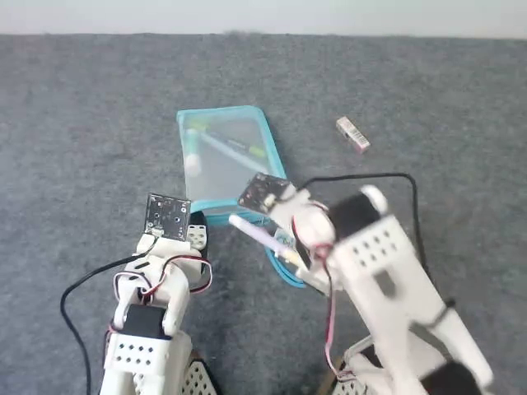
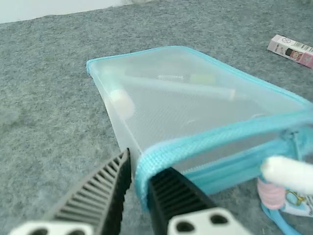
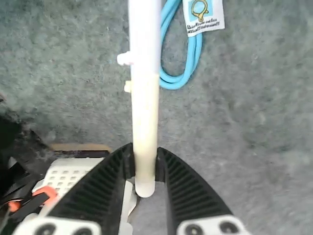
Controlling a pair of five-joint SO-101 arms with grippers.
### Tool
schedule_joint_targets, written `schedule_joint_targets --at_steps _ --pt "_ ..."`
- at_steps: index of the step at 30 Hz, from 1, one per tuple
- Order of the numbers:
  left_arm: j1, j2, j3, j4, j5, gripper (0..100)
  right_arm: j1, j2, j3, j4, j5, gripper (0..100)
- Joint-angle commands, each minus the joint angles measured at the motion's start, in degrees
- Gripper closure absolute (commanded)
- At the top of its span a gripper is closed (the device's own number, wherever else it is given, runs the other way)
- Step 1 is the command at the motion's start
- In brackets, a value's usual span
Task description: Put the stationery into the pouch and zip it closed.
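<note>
Pouch (image 1: 230, 183): translucent with blue trim, flat on the grey felt surface (image 1: 82, 123), its zipper edge towards the two arms. Open room: bare felt beyond the pouch's far edge, and on the side of the pouch away from the small pink-and-white box (image 1: 352, 134). That box lies well apart from the pouch, off its far corner, and nothing touches it. A black cable (image 1: 370, 175) arcs over the felt between box and pouch. Close to the zipper edge the room is tight, as both arms crowd in there. Left gripper (image 2: 141, 166): jaws pinched together on the blue zipper band at one near corner of the pouch, and the band rises slightly between the black ribbed pads. Right gripper (image 3: 145, 157): clamped on the end of a white pen (image 3: 145, 88). The pen lies across the pouch's other near corner with its free end just at the zipper edge, outside the pouch. A blue cord loop (image 3: 182, 68) with a printed tag (image 3: 203, 14) trails from that corner onto the felt under the pen. Two blue bands show one above the other along the zipper edge; I cannot tell how far the mouth is open. Pouch contents, seen through the wall: a light-blue pen (image 2: 186, 88) lying slantwise towards the far edge, and a white cylindrical item (image 2: 120, 100) against the side wall away from the box.
</note>
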Motion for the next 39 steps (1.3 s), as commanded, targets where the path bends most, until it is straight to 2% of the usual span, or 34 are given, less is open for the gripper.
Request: schedule_joint_targets --at_steps 1,12,22,27,32,39 --pt "-0.35 -0.35 -0.75 -1.49 -0.09 99 -0.40 6.37 -7.03 1.89 -3.34 99.1" --pt "-0.26 -0.35 -0.75 -1.41 -0.09 99 -0.48 24.66 -25.58 1.80 -9.67 99.1" --pt "-0.26 -0.35 -1.01 -1.41 -0.09 99 -0.75 46.20 -53.10 1.80 -18.02 99.0" --pt "-0.18 -0.35 -1.01 -1.41 -0.09 99 -0.75 53.14 -60.84 1.98 -19.16 96.5" --pt "-0.09 -0.35 -1.01 -1.41 -0.09 99 -0.57 53.93 -61.27 1.98 -19.25 82.9" --pt "-0.18 -0.35 -0.92 -1.41 -0.09 99 1.01 43.03 -60.75 2.33 -19.08 83.1"
